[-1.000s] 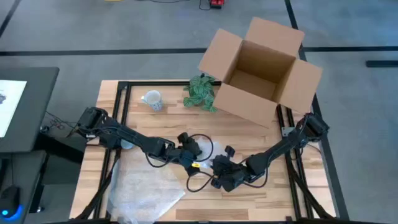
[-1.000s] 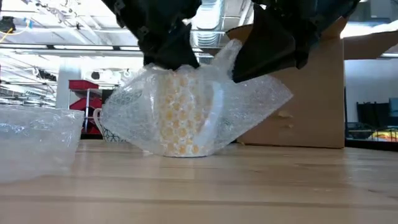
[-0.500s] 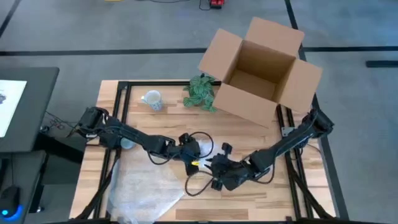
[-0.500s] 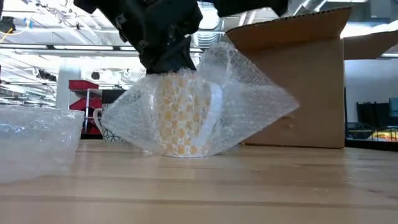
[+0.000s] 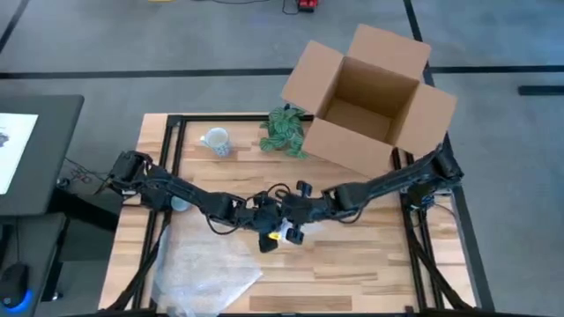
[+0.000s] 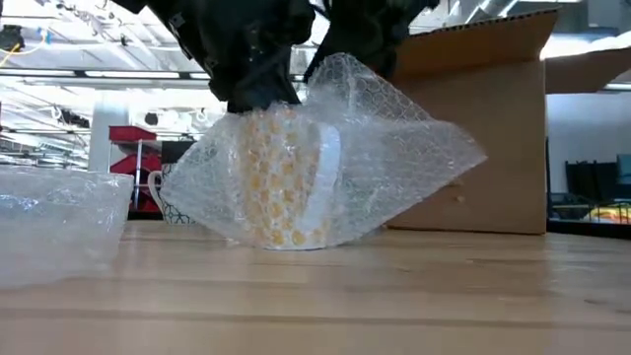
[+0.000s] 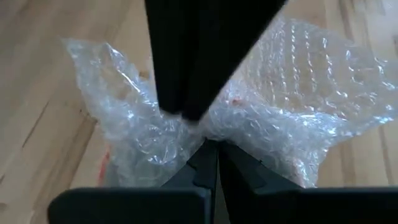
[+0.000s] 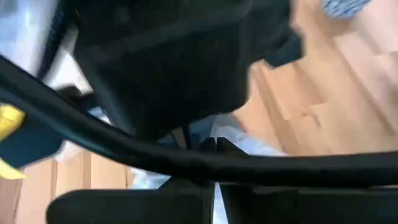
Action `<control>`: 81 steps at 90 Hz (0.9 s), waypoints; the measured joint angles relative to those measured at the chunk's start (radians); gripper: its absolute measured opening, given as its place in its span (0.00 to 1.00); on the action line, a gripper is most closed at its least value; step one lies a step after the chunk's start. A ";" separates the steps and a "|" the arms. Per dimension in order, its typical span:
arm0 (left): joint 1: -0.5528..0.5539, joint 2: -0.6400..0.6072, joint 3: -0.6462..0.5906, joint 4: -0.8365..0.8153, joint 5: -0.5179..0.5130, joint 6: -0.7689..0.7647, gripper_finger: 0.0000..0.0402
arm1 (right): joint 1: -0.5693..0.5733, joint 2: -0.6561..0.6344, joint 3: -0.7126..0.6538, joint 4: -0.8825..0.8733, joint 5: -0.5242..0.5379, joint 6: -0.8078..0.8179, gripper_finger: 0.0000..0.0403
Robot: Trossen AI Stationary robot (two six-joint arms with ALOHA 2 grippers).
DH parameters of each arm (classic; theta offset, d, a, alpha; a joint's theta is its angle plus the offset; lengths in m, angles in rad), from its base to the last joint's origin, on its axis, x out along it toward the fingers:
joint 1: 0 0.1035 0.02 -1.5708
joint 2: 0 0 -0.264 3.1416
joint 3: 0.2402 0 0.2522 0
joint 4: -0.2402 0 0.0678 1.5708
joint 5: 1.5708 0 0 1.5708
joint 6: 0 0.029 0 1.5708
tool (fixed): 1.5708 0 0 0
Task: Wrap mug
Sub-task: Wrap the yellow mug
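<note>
Bubble wrap (image 6: 325,158) covered the yellow-patterned mug (image 6: 281,177), standing directly below both our grippers in the low view. From above, our left gripper (image 5: 267,220) and right gripper (image 5: 295,213) met over it. Each wrist view showed fingers pressed together, pinching wrap.

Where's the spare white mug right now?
In the high view the white mug stands unwrapped near the table's far left corner, just left of the green plant and the cardboard box, apart from both arms.
</note>
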 joint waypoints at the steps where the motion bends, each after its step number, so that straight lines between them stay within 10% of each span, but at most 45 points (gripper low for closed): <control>1: 0.000 0.000 0.000 0.000 0.000 0.001 0.00 | -0.002 0.003 0.000 0.000 -0.002 0.000 0.01; 81: -0.079 -0.272 0.001 -0.216 -0.003 0.039 0.00 | -0.033 0.081 0.000 -0.036 -0.075 0.024 0.00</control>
